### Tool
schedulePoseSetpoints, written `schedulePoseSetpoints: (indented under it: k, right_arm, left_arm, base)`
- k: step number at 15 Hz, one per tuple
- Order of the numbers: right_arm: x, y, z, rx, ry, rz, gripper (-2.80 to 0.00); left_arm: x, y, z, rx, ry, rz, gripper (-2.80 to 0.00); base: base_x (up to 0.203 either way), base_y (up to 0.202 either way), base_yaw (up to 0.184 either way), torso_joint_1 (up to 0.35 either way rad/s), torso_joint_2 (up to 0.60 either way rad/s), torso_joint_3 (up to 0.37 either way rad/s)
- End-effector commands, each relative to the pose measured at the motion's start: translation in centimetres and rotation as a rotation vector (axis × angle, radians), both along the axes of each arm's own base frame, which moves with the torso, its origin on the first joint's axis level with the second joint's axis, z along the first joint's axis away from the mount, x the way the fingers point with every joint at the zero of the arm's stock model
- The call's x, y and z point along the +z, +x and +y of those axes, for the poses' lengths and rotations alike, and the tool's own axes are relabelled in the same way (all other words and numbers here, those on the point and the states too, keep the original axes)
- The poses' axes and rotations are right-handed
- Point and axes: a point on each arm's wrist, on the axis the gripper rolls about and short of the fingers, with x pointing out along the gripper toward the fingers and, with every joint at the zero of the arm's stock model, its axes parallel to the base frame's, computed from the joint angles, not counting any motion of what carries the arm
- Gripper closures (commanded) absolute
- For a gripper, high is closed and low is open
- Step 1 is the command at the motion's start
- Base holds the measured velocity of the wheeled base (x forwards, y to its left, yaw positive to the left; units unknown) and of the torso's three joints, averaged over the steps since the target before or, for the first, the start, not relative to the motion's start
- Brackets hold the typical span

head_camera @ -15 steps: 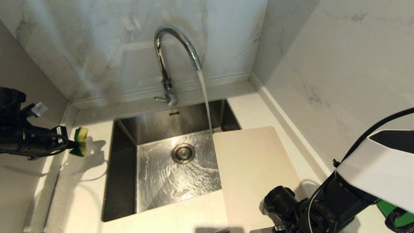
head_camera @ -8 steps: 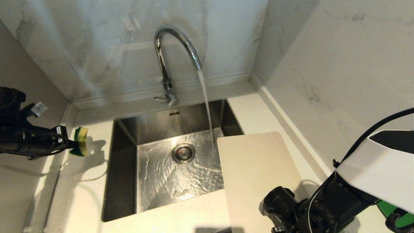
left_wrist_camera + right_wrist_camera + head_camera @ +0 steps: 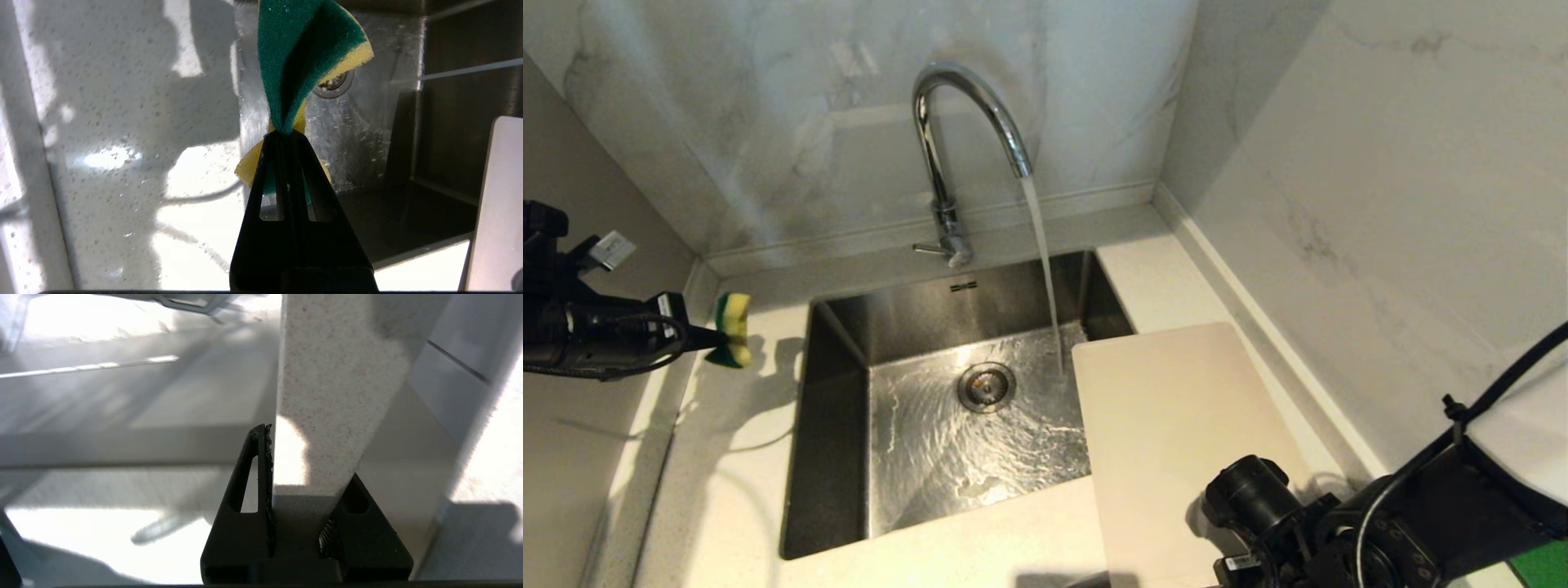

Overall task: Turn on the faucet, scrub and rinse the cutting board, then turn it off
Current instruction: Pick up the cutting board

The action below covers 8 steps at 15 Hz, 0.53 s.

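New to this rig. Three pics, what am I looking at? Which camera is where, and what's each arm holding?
It's a two-armed robot at a kitchen sink. The wide picture is from its head camera, looking down; the other two are from cameras on its wrists, behind the jaws.

The faucet is running into the sink. The cutting board sits to the right, its left edge over the basin.

The left gripper, at the left edge of the head view above the counter, has its jaws shut on a green and yellow sponge. In the left wrist view the sponge is pinched and folded.

The right gripper is low at the right; its wrist view shows the jaws closed on the board's edge.
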Motion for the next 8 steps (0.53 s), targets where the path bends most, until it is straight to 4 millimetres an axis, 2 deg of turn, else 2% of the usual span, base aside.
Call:
schedulePoseSetpoints:
  k: [1, 8]
  right_arm:
    - [2.4, -1.0, -0.6, -0.001, 0.023, -0.098, 0.0]
    - [7.0, -3.8, -2.1, -0.023, 0.028, -0.255, 0.0]
  left_arm:
    - [0.6, 0.1, -0.1, -0.011, -0.002, -0.021, 0.0]
    - [1.4, -0.1, -0.2, -0.038, -0.016, -0.052, 0.0]
  base:
    - [0.0, 0.0, 0.0, 0.0, 0.0, 0.0]
    - [0.0, 0.0, 0.0, 0.0, 0.0, 0.0]
